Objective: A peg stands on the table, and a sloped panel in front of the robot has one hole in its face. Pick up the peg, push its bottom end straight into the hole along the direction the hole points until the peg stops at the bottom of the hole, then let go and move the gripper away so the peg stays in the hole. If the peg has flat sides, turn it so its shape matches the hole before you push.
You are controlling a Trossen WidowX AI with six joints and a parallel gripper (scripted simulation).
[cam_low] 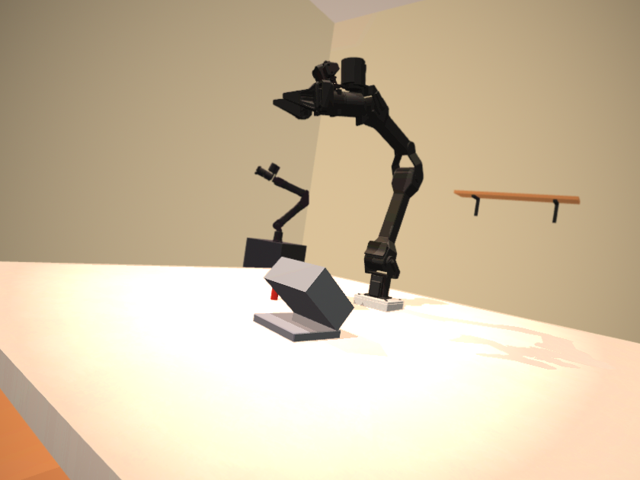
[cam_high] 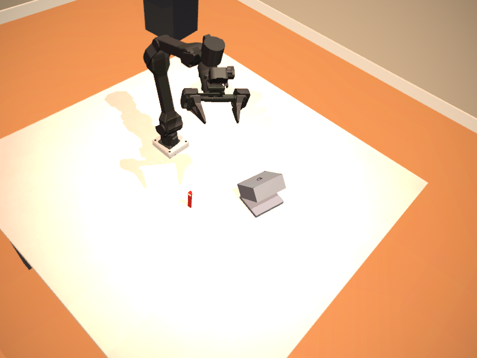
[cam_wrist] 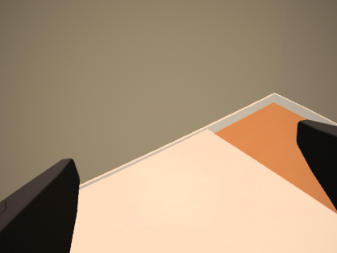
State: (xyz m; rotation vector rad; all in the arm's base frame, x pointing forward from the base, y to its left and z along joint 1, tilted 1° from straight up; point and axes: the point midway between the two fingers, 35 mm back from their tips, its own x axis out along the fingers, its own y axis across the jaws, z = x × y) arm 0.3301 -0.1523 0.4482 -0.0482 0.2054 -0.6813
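Bare test room: table point(cam_high: 346, 161), arm point(cam_high: 163, 88).

White table point(cam_high: 96, 269) sits on an orange floor point(cam_high: 385, 115), filling most of the top view. On it: the arm's white base plate point(cam_high: 184, 147) left of centre in the upper half, the red peg point(cam_high: 189, 199) upright just below that, and the grey sloped panel point(cam_high: 262, 185) on its flat foot point(cam_high: 266, 205) to the peg's right, well apart.

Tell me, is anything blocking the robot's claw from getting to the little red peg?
No, nothing visible. The open gripper hangs high above the table, and only bare table lies between it and the red peg. The sloped panel sits off to the side.
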